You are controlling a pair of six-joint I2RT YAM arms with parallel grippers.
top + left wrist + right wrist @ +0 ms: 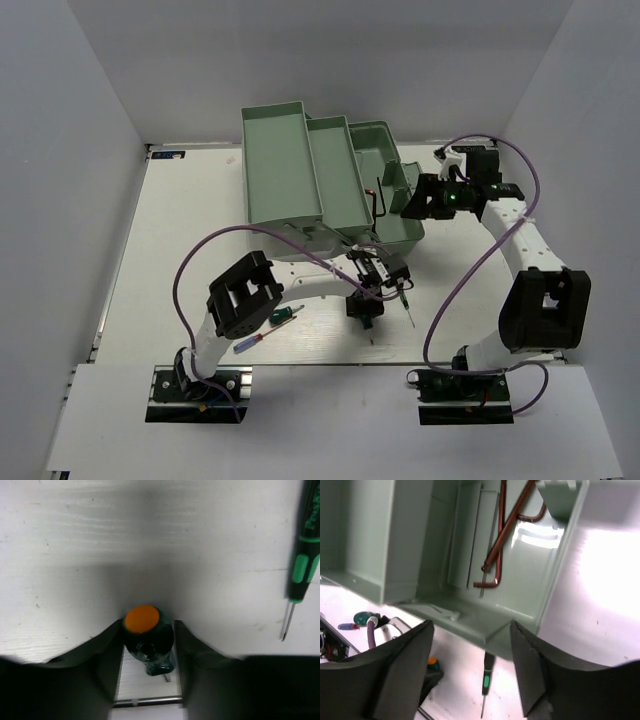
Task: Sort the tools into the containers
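Two grippers, two states. My left gripper (148,624) is clamped on a stubby green screwdriver (148,650) with an orange end cap. Its fingers (107,660) press either side of the handle, low in the centre of the left wrist view. I cannot tell whether the tool is clear of the white table (180,230).

From overhead, that gripper (364,305) sits just below the middle of the frame, near the front edge of the mint-green toolbox (280,160). The toolbox has its trays folded out toward the upper left.

A thin black-green screwdriver (405,300) lies on the table just to the right of the gripper, apart from it. It runs down the right edge of the left wrist view (300,555), tip pointing downward.

My right gripper (412,205) hangs over the right-hand end of the toolbox, right of centre in the overhead frame. Its jaws stand apart with nothing between them (470,625).

Below it, hex keys (495,545) lie in the toolbox's bottom compartment, upper centre of the right wrist view.

A second stubby green screwdriver (283,318) and a slim blue-and-red screwdriver (252,343) rest on the table at lower left of centre, close together and beside my left arm.
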